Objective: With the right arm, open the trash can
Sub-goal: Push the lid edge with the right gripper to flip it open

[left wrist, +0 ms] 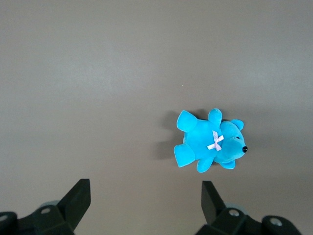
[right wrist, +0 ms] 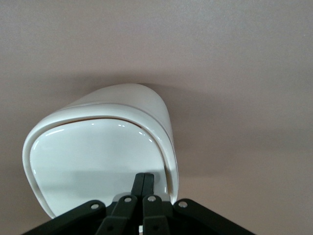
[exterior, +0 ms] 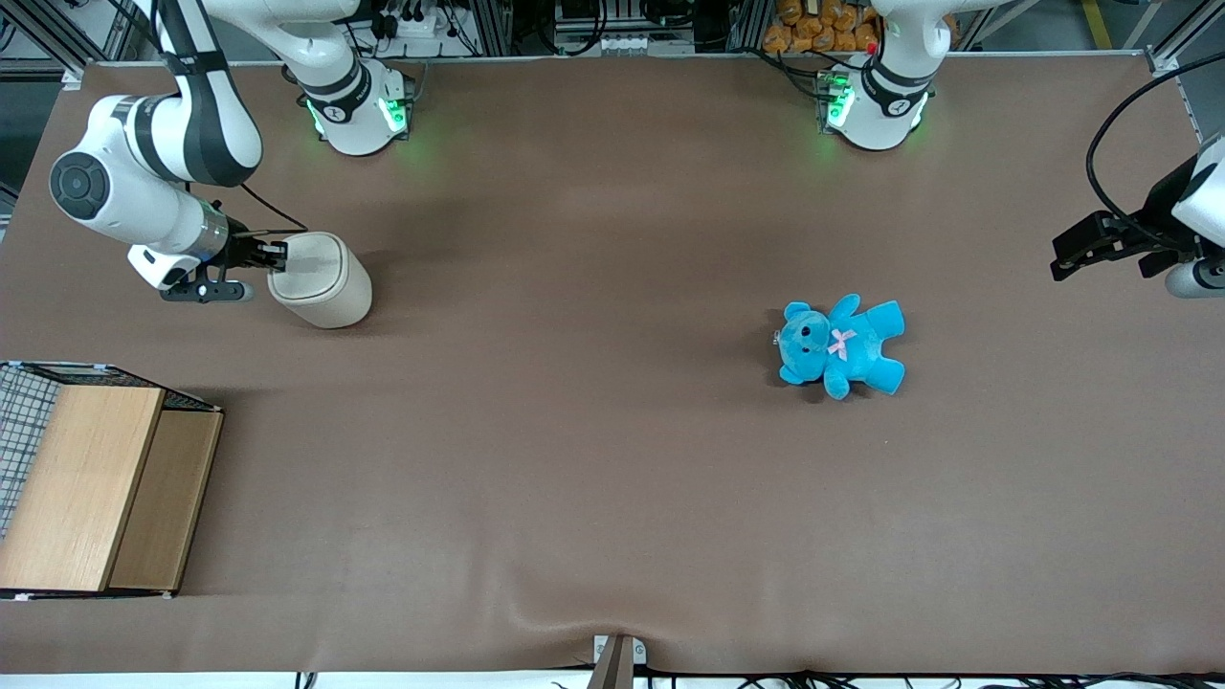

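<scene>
The cream-beige trash can stands on the brown table toward the working arm's end. Its paler flip lid lies flat and closed on top. In the right wrist view the lid fills the rim of the can. The right arm's black gripper is shut with nothing between its fingers, and the fingertips rest on the lid near its edge. The white right arm reaches the can from the table's end.
A blue teddy lies on the table toward the parked arm's end, and it shows in the left wrist view. A wooden box with a wire basket beside it stands nearer the front camera than the can.
</scene>
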Controlling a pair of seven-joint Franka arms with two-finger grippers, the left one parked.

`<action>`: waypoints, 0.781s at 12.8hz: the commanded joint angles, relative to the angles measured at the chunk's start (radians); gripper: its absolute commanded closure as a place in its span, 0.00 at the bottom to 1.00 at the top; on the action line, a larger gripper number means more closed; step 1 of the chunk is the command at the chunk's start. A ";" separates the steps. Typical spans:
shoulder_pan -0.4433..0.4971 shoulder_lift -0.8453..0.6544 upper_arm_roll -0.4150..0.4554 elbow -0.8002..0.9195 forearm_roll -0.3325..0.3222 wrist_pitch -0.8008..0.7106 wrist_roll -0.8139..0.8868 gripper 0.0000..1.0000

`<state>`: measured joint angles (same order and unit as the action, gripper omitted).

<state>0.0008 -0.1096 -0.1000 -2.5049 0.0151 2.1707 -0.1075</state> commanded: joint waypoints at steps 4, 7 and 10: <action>-0.002 -0.012 0.005 0.091 0.026 -0.203 -0.008 1.00; 0.001 -0.009 0.008 0.219 0.046 -0.372 -0.006 1.00; 0.024 -0.004 0.014 0.346 0.048 -0.513 0.043 1.00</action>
<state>0.0041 -0.1163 -0.0929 -2.2417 0.0514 1.7435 -0.1028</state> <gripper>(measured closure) 0.991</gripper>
